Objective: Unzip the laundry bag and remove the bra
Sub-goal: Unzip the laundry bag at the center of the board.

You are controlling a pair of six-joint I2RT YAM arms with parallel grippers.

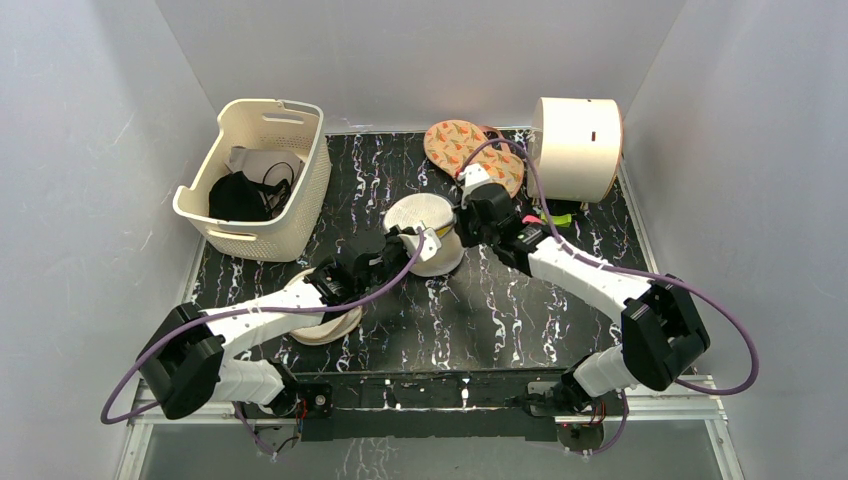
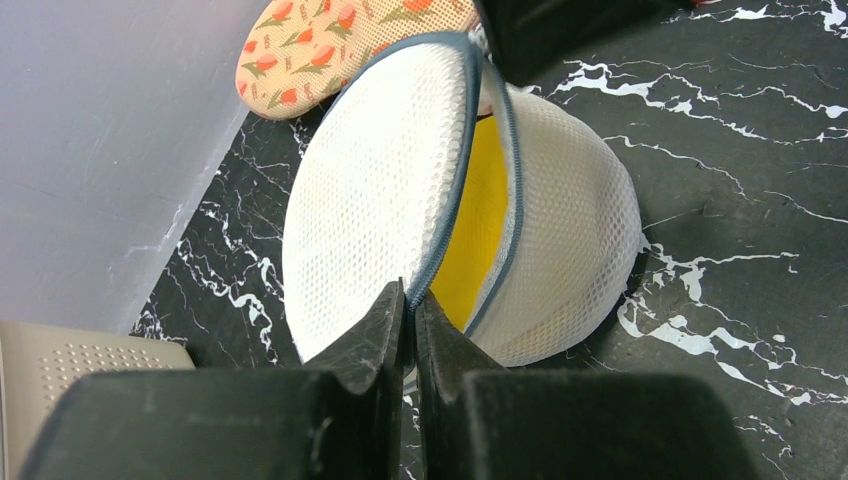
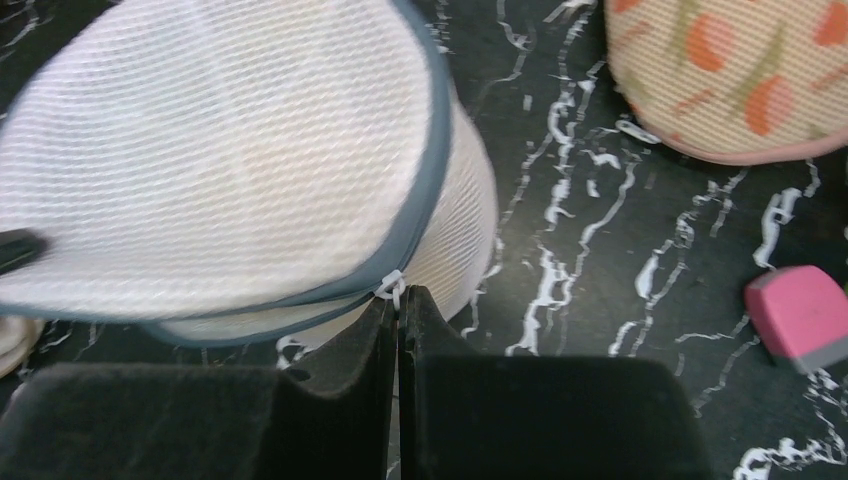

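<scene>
The round white mesh laundry bag (image 1: 425, 232) lies mid-table. Its grey zipper rim (image 2: 455, 210) is parted, and the bra's yellow part (image 2: 478, 235) shows through the gap in the left wrist view; the rest of the bra is hidden. My left gripper (image 2: 412, 300) is shut on the zipper rim at the bag's near edge. My right gripper (image 3: 398, 298) is shut on the small white zipper pull (image 3: 391, 288) at the bag's (image 3: 220, 150) far right side. In the top view the left gripper (image 1: 418, 243) and right gripper (image 1: 462, 222) flank the bag.
A cream basket (image 1: 260, 180) holding a black garment (image 1: 240, 197) stands back left. A beige round pouch (image 1: 322, 322) lies under my left arm. Patterned pads (image 1: 458, 145) and a white drum (image 1: 578, 148) stand at the back right. A pink block (image 3: 800, 315) lies nearby.
</scene>
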